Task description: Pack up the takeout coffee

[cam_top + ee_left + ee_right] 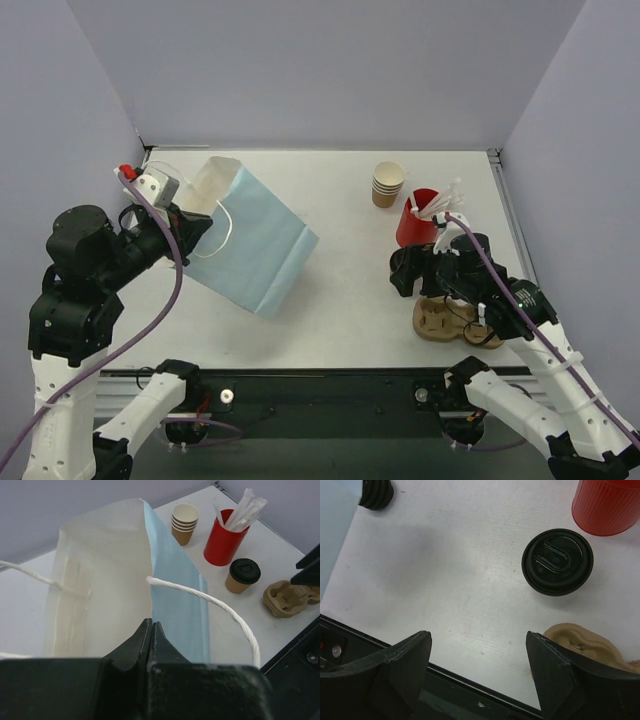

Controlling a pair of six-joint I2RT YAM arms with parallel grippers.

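Nearest the arm bases, a moulded cardboard cup carrier (445,322) lies flat on the table (350,300), on the near side of the red cup (415,226) and partly under the right arm. Just beyond the carrier, the right gripper (477,665) hangs above the table with its fingers (407,662) spread wide and nothing between them. The takeout coffee (557,561) stands upright ahead of that gripper. It is off toward the finger on the right of the wrist view rather than in line with the gap, and clear of both fingers. It sits just beside the red cup on that cup's near side, between it and the carrier, with its black lid on. In the top view the right arm covers it. The red cup holds a bunch of wrapped straws (242,510). Well to the left of the red cup, across bare table, a blue paper bag (255,240) leans tilted with its mouth open and its inside white. The left gripper (151,632) is pinched tight on the bag's rim beside a twisted white handle (220,605). Farthest back, beyond the red cup and a little to its left, stands a stack of lidless paper cups (388,184).
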